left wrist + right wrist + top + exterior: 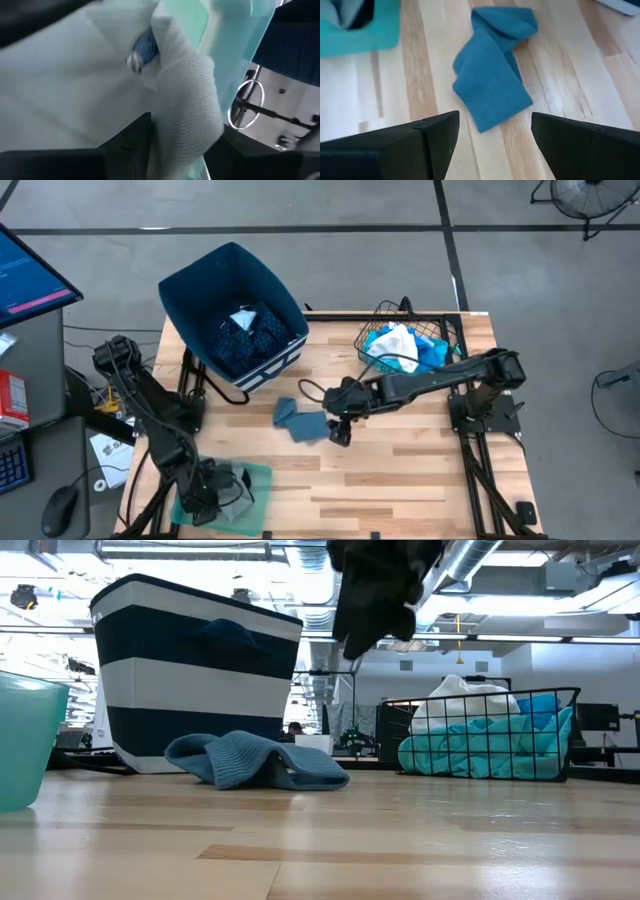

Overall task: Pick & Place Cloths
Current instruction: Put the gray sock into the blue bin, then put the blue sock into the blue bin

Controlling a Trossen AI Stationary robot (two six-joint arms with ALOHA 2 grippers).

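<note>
Blue ribbed cloth (492,75) lies crumpled on the bare wooden table (420,470), between the dark blue striped bin (232,310) and the wire basket (440,330). It sits just ahead of and below the right gripper (492,135), whose jaws stand wide apart with nothing between them; the cloth is centred on the gap but untouched.

More cloths: a turquoise and white heap (480,745) in the wire basket, behind the right arm; a dotted navy piece (240,335) in the bin.

Left gripper (205,498) is down at the green tray (255,480) at the near left corner. A pale grey knitted cloth (185,115) lies right against its fingers (125,145). Whether those jaws are parted or pinching the knit, cannot tell.

Risks, as judged:
- The blue cloth is folded over itself. A shallow pinch may catch only the top layer, so it unfolds and drags or slips out on the lift.
- Descending too far would jam the fingertips on the wood.
- The cloth lies askew to the jaws; closing off-centre could nip only an edge.
- At the left, knit loops may snag a finger and be pulled off the tray on retreat.
</note>
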